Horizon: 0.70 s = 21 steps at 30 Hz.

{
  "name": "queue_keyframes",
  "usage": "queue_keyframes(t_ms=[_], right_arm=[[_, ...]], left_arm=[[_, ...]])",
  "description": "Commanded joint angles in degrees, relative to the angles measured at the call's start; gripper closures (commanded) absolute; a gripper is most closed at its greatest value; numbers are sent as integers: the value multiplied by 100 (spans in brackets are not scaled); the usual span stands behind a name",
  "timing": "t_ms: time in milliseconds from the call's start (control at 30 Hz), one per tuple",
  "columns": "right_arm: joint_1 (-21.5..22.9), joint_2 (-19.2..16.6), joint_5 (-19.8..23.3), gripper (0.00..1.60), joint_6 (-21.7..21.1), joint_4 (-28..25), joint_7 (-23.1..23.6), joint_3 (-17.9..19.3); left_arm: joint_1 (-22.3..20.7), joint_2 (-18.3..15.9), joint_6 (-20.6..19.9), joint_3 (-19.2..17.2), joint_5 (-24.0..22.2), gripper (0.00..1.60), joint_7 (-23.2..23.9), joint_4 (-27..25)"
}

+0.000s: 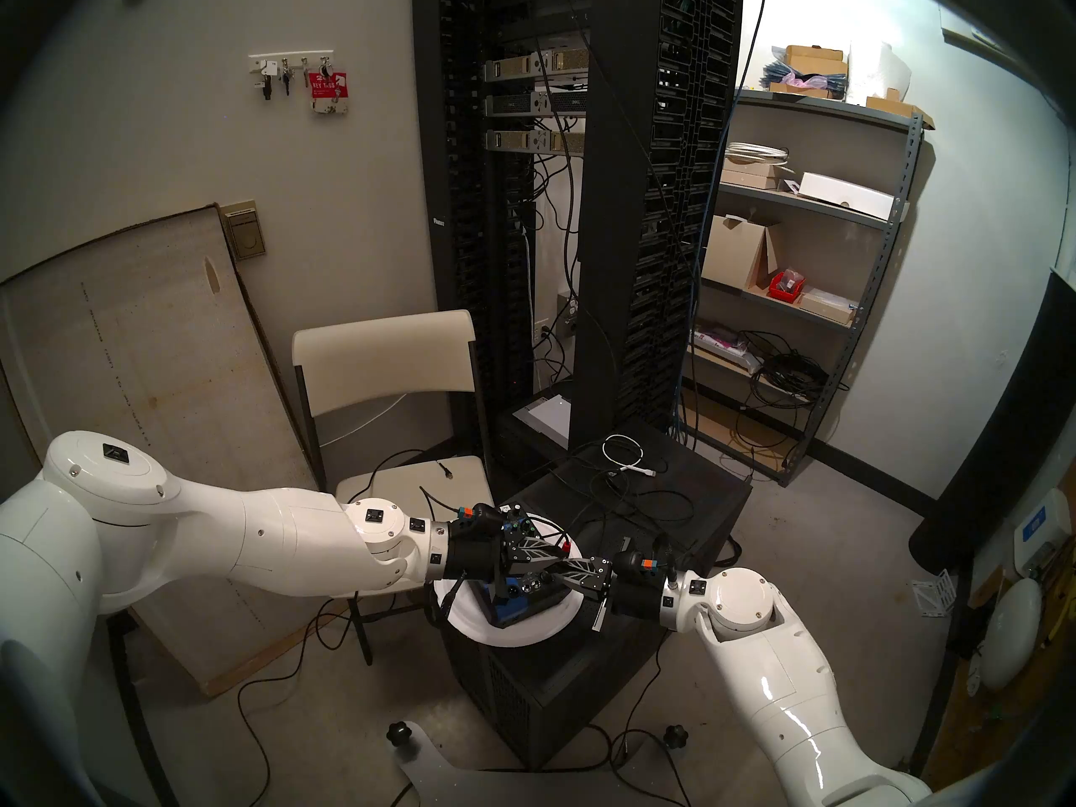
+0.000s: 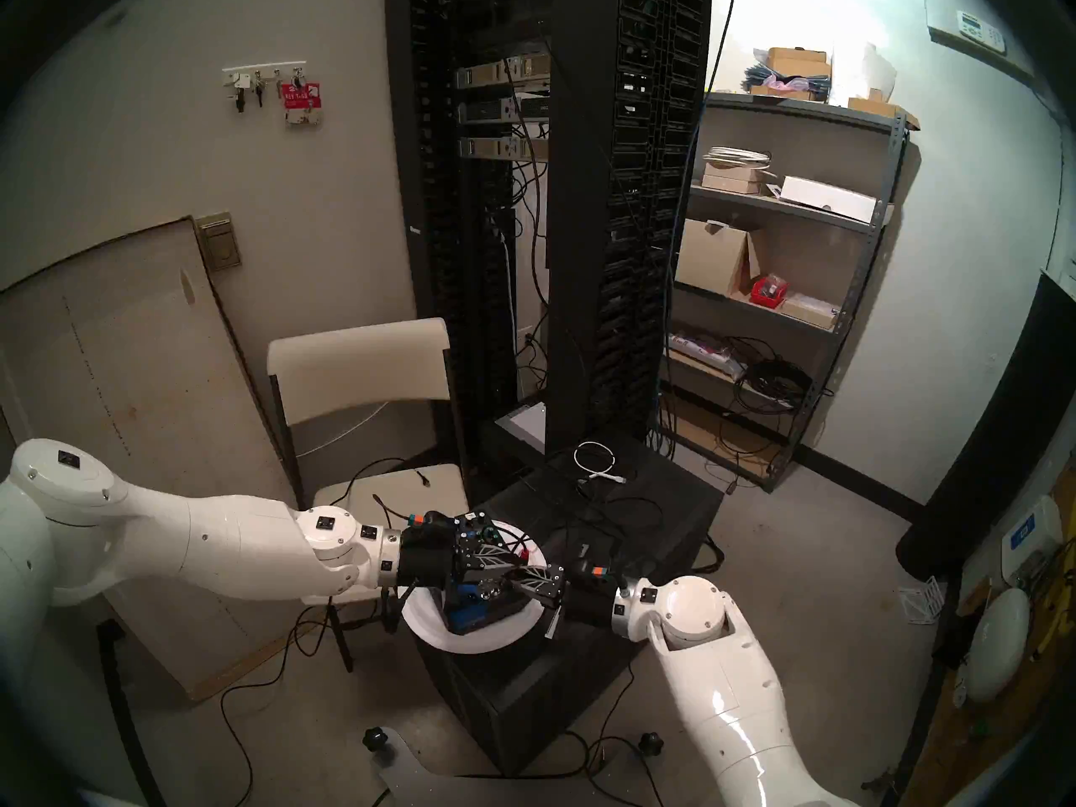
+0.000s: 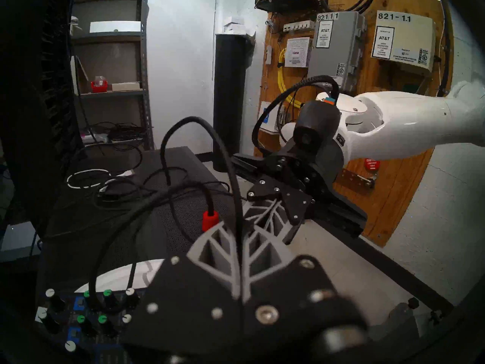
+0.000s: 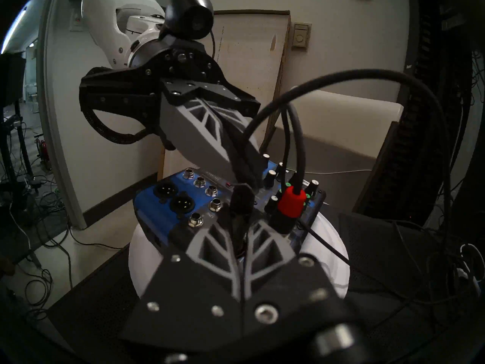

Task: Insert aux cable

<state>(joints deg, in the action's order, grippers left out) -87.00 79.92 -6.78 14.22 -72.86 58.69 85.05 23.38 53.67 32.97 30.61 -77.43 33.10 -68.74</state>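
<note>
Both end effectors are clamped on the aux cable [image 4: 240, 211]: the right end effector [image 4: 240, 240] on its black plug, the left end effector [image 4: 249, 177] on the cord at twelve o'clock, above the blue mixer [image 4: 168, 211].

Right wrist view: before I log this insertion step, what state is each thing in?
left claw: shut on the aux cable, just above its plug.
right claw: shut on the aux cable's plug.
aux cable: plug held over the mixer; tip hidden.
red-banded plug: upright on the mixer, apparently plugged in.
mixer: resting on the white plate, several jacks empty.
white cable: coiled, lying loose.
</note>
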Motion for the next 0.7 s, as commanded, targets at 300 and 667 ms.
queue_keyframes(t_ms=[300, 667], right_arm=[[-9, 8, -92, 160, -48, -22, -38, 85], [-20, 12, -102, 160, -74, -50, -74, 148]], left_arm=[[53, -163, 297, -246, -321, 61, 379, -126], [18, -118, 351, -345, -389, 58, 408, -90]])
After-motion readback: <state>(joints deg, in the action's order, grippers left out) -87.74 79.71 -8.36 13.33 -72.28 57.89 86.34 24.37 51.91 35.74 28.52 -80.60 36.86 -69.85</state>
